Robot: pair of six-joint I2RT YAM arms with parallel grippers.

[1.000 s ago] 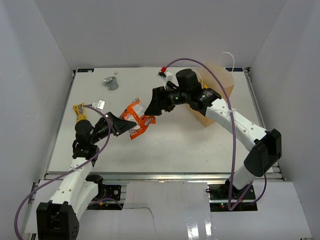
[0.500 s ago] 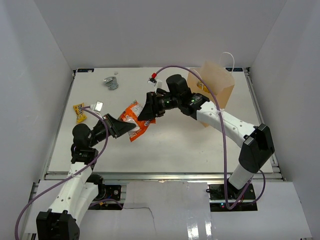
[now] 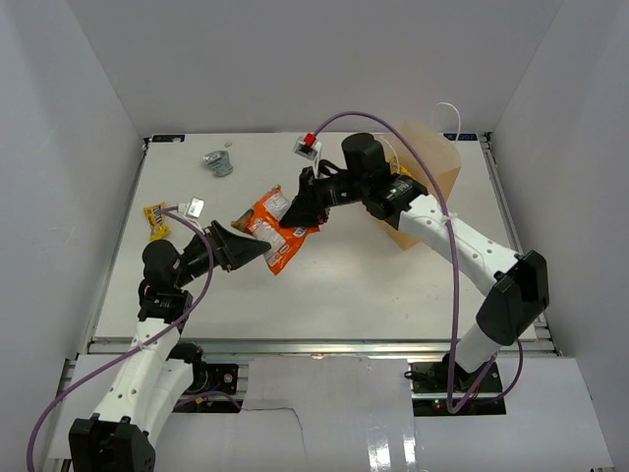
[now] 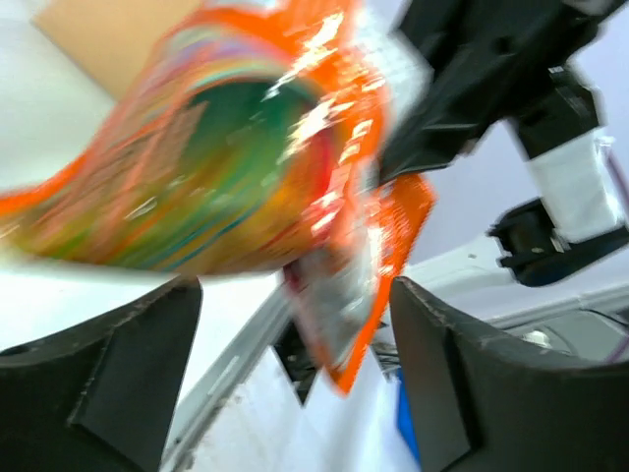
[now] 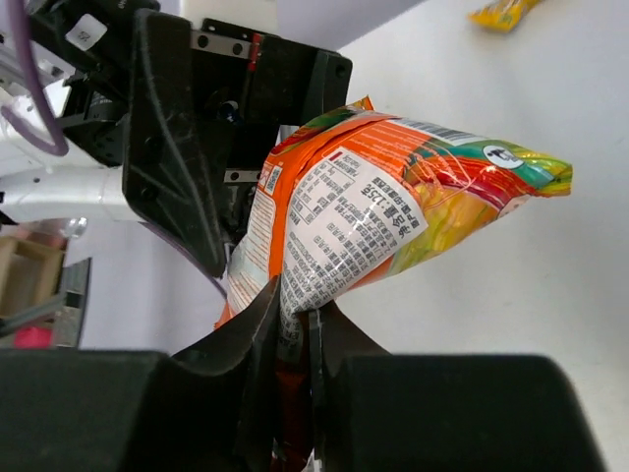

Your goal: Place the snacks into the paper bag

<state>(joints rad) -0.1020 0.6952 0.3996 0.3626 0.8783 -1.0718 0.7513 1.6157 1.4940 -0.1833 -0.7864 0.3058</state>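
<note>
And here's the orange bag [image 3: 275, 232], up over the middle of the worktop [image 3: 344, 285], a little toward the left edge. The right gripper [image 3: 300, 208] has it pinched by the top seam, fingers clamped hard together on the foil. The left gripper [image 3: 239, 251] sits right at the bag's lower end with its jaws spread wide, gripping nothing.

So how far along are we? Not far, by my reading. The paper bag [image 3: 432, 169] stands at the far right corner, well apart from this packet, so the carry across has yet to be made. At least 2 more snacks wait on the surface: a yellow packet [image 3: 155, 218] near the left edge and a silver foil packet [image 3: 218, 162] toward the far left corner. Whether anything lies inside the paper bag I cannot tell, because the right arm crosses its mouth.

Now the views. The overhead camera alone gives the layout, with the paper bag, the strays and both arms. The right wrist view settles the grip: the seam is squeezed between the 2 fingers and the white label panel faces the lens. The left wrist view is blurred, yet it shows its own fingers standing far apart and a second orange flap hanging below. I can't say whether that flap is a separate packet.
</note>
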